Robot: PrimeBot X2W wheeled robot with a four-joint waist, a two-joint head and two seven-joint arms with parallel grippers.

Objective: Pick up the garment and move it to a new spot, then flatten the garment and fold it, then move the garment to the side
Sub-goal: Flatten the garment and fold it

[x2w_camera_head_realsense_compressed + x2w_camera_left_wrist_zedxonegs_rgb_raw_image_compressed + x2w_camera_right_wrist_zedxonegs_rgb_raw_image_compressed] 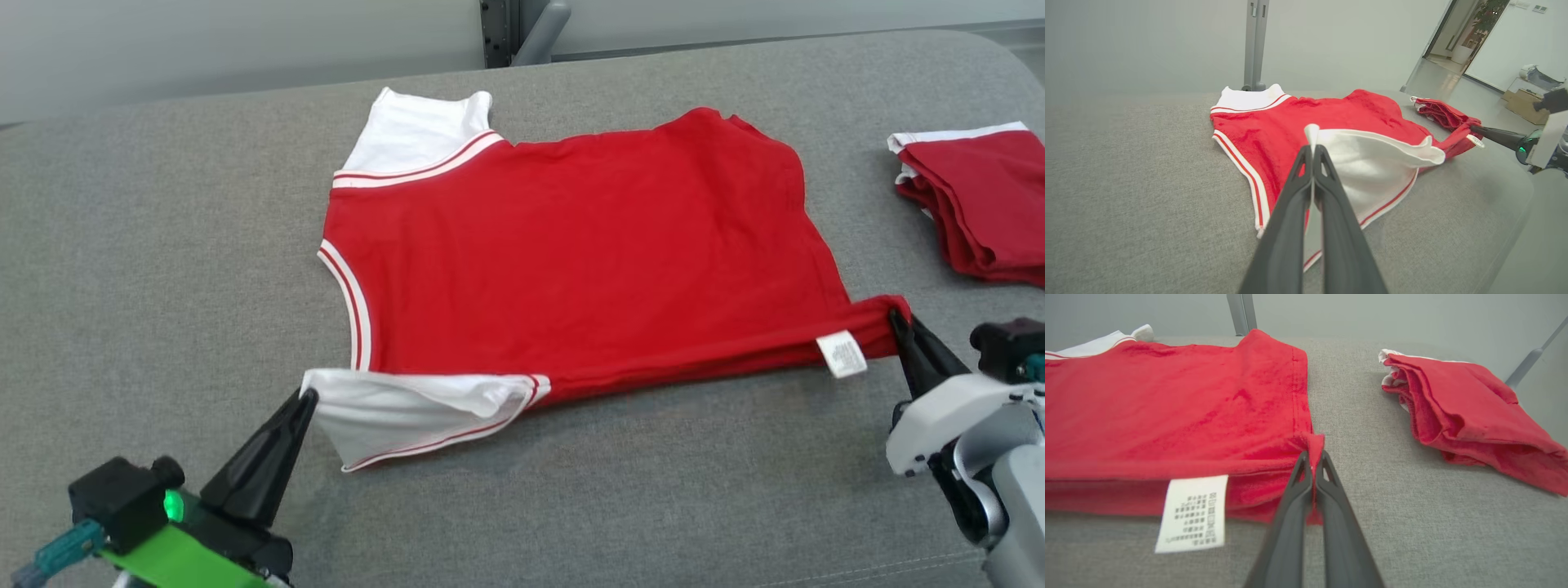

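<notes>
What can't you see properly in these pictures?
- label writing: right wrist view, too small and blurred to read.
- folded red pile: head view, cut off by the right edge.
- shirt underside: every view, hidden by its own top layer.
- white sleeve edge: left wrist view, partly behind the left gripper.

Left gripper (305,398): lower left of the head view, dark fingers pointing up and right, jaws pinched together on a garment (571,245) corner.
Right gripper (899,320): right edge, fingers pointing up-left, jaws clamped on the garment.
Right wrist (947,416): pale housing, lower right.
</notes>
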